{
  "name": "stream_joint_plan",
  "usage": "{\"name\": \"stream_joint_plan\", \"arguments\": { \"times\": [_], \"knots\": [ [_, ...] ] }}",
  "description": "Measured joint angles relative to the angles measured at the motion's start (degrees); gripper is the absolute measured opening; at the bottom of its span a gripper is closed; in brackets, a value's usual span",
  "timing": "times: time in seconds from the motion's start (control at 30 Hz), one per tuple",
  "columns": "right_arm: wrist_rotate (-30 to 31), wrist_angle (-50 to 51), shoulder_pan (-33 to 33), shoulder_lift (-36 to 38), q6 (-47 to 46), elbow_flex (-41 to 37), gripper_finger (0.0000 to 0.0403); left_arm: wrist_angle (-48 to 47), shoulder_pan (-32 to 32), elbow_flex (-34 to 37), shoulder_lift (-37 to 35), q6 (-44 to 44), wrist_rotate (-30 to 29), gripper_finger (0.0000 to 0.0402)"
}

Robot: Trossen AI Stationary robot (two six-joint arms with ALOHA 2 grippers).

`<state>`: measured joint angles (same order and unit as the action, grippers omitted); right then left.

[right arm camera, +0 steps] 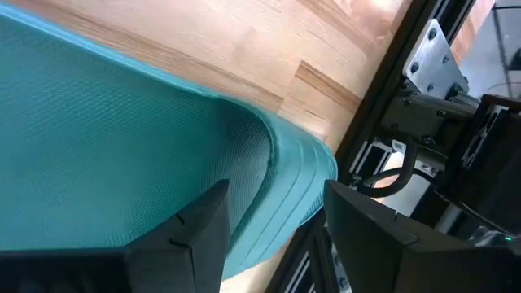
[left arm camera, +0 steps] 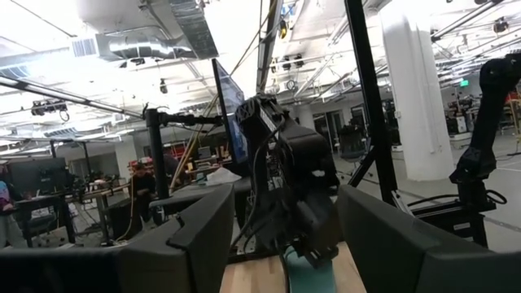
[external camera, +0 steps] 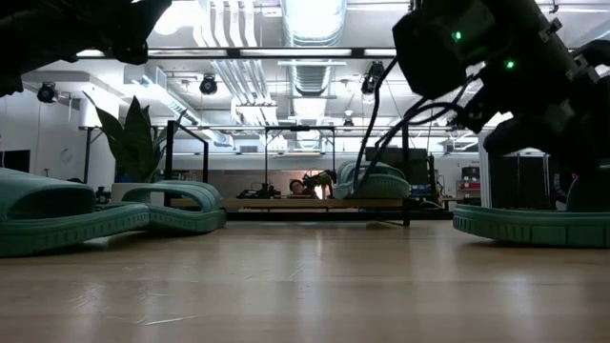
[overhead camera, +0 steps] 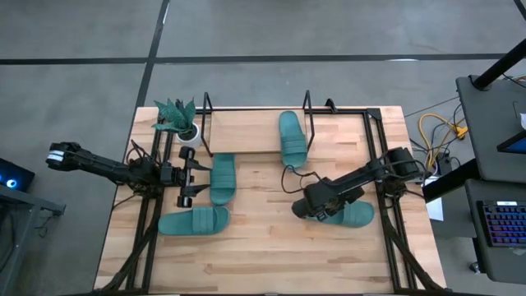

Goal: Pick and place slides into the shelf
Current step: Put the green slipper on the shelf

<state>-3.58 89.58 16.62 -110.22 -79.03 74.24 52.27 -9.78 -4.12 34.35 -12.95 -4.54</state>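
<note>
Several teal slides show in the high view. One lies on the shelf (overhead camera: 246,131), the light board at the table's far side, as the slide on the shelf (overhead camera: 292,138). Two slides (overhead camera: 222,178) (overhead camera: 193,220) rest sole-down on the table near my left gripper (overhead camera: 196,176), which stands open and holds nothing. Another slide (overhead camera: 355,215) lies at the right under my right gripper (overhead camera: 316,207). That gripper is open and slants down over the slide's ribbed strap. My right gripper comes slanting down at the slide's strap. One finger (right arm camera: 191,236) stands over the textured footbed and the other finger (right arm camera: 378,236) stands outside the ribbed strap. Whether either finger touches the slide I cannot tell.
A small potted plant (overhead camera: 177,119) stands at the shelf's left end. Black frame rails (overhead camera: 386,189) run along both table sides. Bare tabletop (overhead camera: 263,247) lies between the arms and along the near edge.
</note>
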Motion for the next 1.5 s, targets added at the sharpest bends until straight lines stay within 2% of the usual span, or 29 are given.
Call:
{"name": "stream_joint_plan", "arguments": {
  "times": [0.53, 0.67, 0.9, 0.93, 1.17, 1.5],
  "knots": [
    [0.11, 0.82, -0.02, -8.89, 15.86, 0.0, 0.0178, -0.04, 0.0, 0.0, 0.0, 0.0, 0.0, 0.0204],
    [0.16, 0.91, -0.02, -8.48, 16.07, -0.02, 0.0139, -0.04, 0.0, 0.0, 0.0, 0.0, 0.0, 0.0204],
    [-0.25, 0.61, -0.04, -6.16, 20.45, -0.02, 0.0025, -0.01, 0.0, 0.0, 0.0, -0.01, 0.0, 0.0204],
    [-0.1, 0.59, -0.04, -6.06, 21.21, 0.02, 0.0018, 0.01, 0.0, 0.0, 0.0, -0.01, 0.0, 0.0204],
    [3.79, 0.08, 0.0, -5.02, 23.52, 1.04, 0.0014, -0.01, 0.0, 0.0, -0.09, -0.02, 0.0, 0.0204],
    [10.06, -0.01, 1.38, 3.02, 22.06, 2.72, 0.0013, -0.07, 0.0, 0.0, 0.0, -0.02, 0.0, 0.0204]
  ]
}}
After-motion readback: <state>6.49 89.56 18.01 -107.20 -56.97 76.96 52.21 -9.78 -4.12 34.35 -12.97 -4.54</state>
